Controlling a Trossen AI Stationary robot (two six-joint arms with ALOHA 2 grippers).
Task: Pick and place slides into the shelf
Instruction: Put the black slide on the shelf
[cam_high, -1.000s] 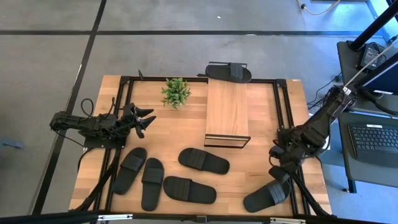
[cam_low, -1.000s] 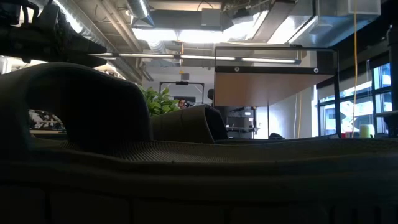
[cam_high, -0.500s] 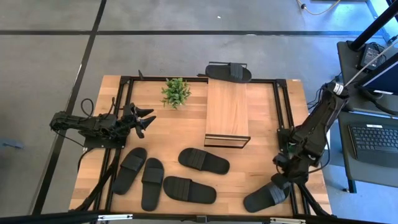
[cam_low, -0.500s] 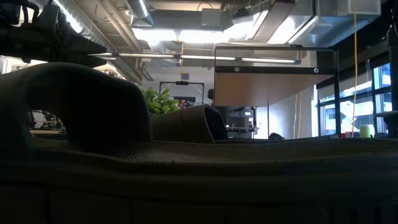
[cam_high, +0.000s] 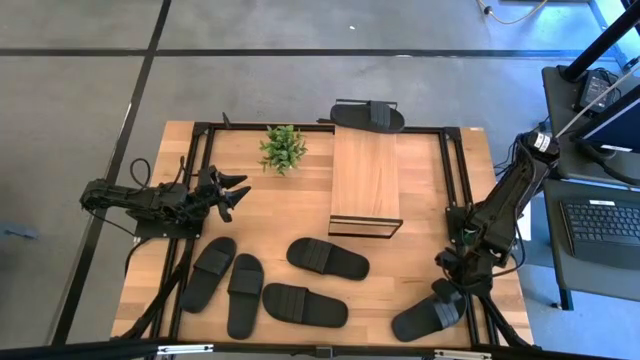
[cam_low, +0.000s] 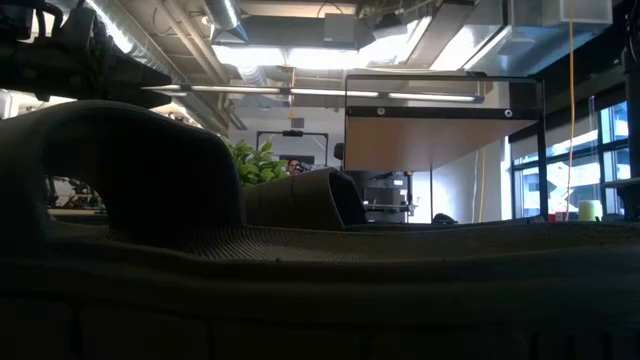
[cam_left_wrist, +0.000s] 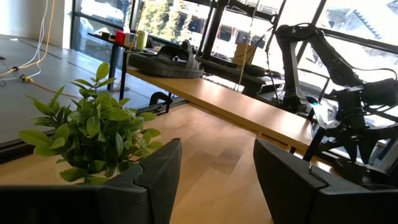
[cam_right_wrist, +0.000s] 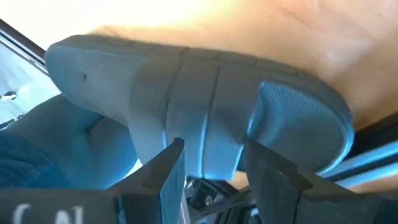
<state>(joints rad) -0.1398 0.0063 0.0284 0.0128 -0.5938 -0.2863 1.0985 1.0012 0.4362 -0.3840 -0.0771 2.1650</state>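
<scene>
I see one black slide (cam_high: 368, 116) lying on the wood-topped shelf (cam_high: 365, 180), at its far end; five more slides (cam_high: 327, 258) lie flat on the counter's near side.

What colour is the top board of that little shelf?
Light wood, with a thin black frame; the shelf shows best in the high view.

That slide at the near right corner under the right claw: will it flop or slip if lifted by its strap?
The slide looks thick-soled, so it would probably hold its shape. Its strap arches wide and ribbed, likely giving the right claw decent purchase. Gripped off-centre it may tilt; it lies partly over the table's frame rail.
</scene>
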